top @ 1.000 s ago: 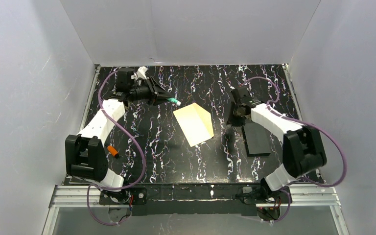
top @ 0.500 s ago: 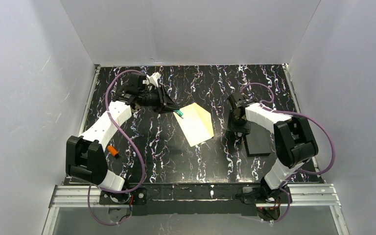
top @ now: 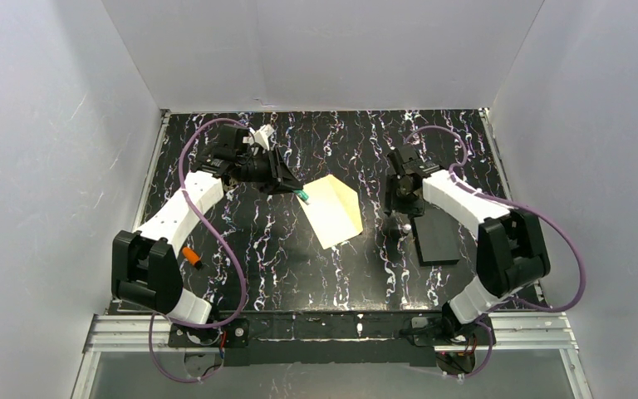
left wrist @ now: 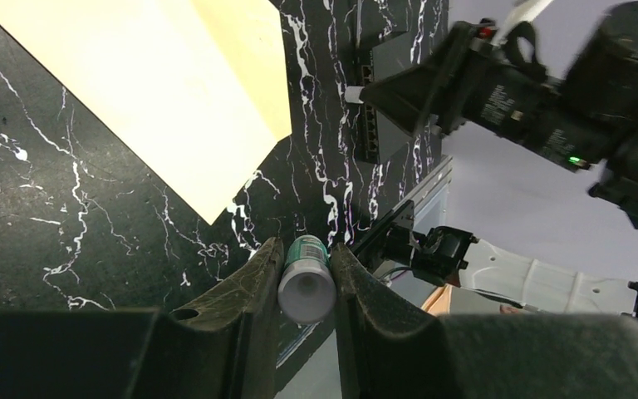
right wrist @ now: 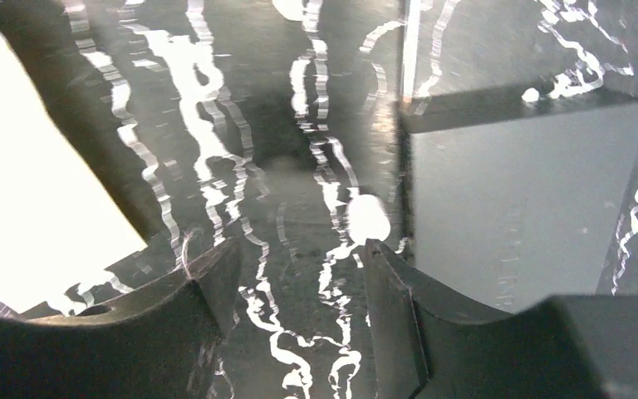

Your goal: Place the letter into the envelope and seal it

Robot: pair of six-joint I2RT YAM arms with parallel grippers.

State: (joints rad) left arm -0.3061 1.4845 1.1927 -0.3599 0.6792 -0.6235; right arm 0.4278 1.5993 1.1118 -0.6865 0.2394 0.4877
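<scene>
Left tool [left wrist: 306, 249] clamps green-white tube [left wrist: 306, 287], at 10 o'clock of envelope [top: 330, 212]. Envelope flat at centre of table [top: 282, 258]. Right tool [right wrist: 299, 249] spread, empty, at envelope's 3 o'clock; dark block [right wrist: 507, 208] beside it.

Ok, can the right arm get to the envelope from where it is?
Probably yes: the right gripper hangs open and empty beside the envelope, only bare table between them; the black block lies on its other side.

worktop [top: 282, 249]: smooth, glossy black with white marble-like veins | envelope [top: 330, 209]: matt cream paper | block [top: 436, 237]: smooth matt dark grey | tube [left wrist: 306, 287]: white plastic, slightly shiny
</scene>
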